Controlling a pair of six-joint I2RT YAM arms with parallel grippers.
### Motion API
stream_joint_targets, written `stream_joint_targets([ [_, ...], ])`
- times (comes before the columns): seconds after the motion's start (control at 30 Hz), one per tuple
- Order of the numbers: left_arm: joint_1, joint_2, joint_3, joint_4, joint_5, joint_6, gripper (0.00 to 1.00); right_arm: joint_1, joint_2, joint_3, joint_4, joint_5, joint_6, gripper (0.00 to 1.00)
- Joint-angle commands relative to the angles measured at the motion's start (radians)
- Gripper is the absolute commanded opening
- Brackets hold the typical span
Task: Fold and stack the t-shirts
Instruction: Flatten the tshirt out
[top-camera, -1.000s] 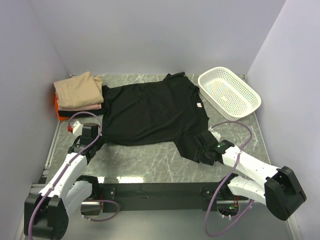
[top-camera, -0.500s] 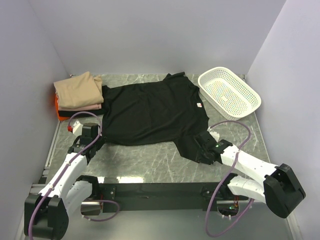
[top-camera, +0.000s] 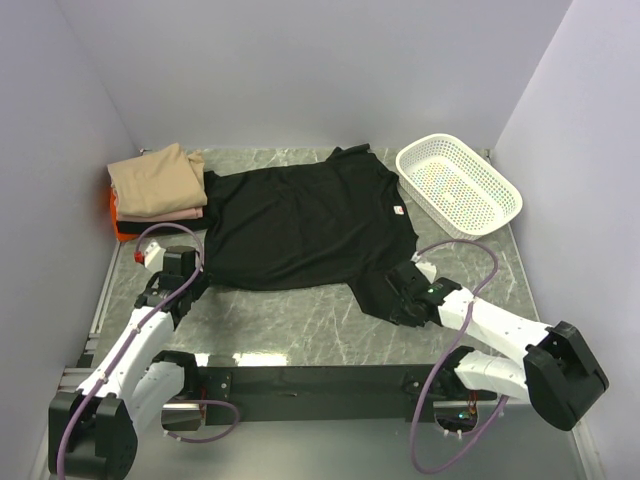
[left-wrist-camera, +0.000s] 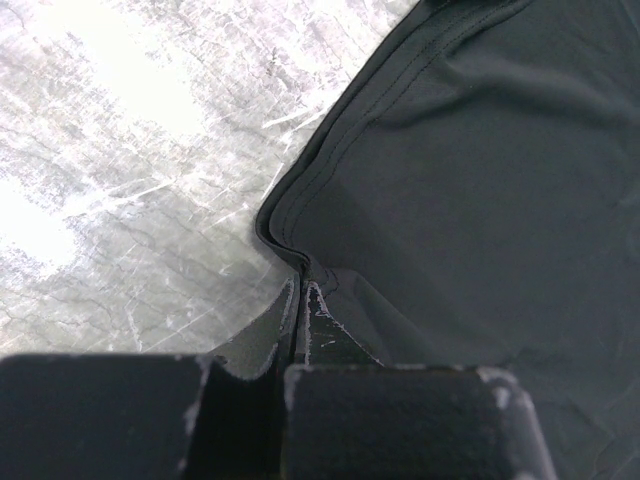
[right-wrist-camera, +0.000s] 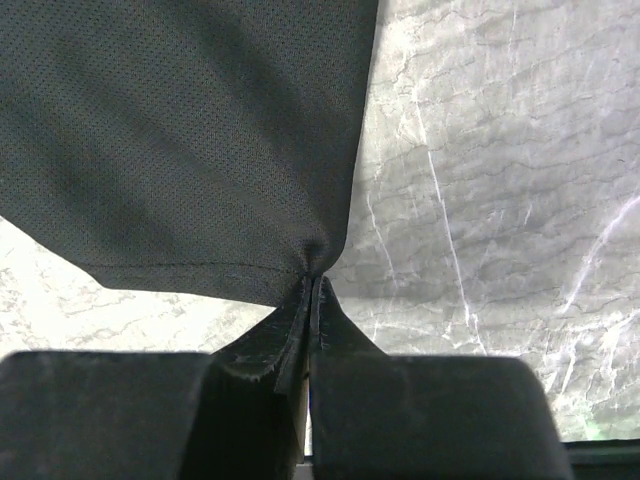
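A plain black t-shirt (top-camera: 300, 225) lies spread flat across the marble table, a small pinkish label (top-camera: 398, 210) near its neck. My left gripper (top-camera: 193, 281) is shut on the shirt's near-left hem corner (left-wrist-camera: 300, 262). My right gripper (top-camera: 397, 302) is shut on the corner of the near-right sleeve (right-wrist-camera: 315, 268), the cloth puckered between its closed fingers (right-wrist-camera: 330, 322). At the far left stands a stack of folded t-shirts: tan (top-camera: 158, 180) on top, pale pink (top-camera: 170, 214) under it, and an orange edge (top-camera: 118, 222) at the bottom.
A white perforated basket (top-camera: 458, 185) stands tilted at the far right corner. Grey walls close in the table on the left, back and right. A black rail (top-camera: 310, 378) with both arm bases runs along the near edge.
The right gripper has slid a little to the left along the sleeve and its jaws have closed on the sleeve corner. The left arm and the shirt have not moved.
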Motion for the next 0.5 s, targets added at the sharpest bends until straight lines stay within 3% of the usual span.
stream_joint_targets([
  [0.0,0.006,-0.017,0.011,0.018,0.001,0.012,0.01,0.010,-0.011,0.038,-0.023,0.052,0.003,0.00],
  [0.3,0.006,-0.053,0.021,-0.023,0.016,0.020,0.00,0.010,-0.171,0.192,-0.210,0.201,-0.024,0.00],
  [0.47,0.006,-0.105,0.034,-0.075,0.016,0.016,0.01,0.028,-0.206,0.222,-0.279,0.181,-0.001,0.00],
])
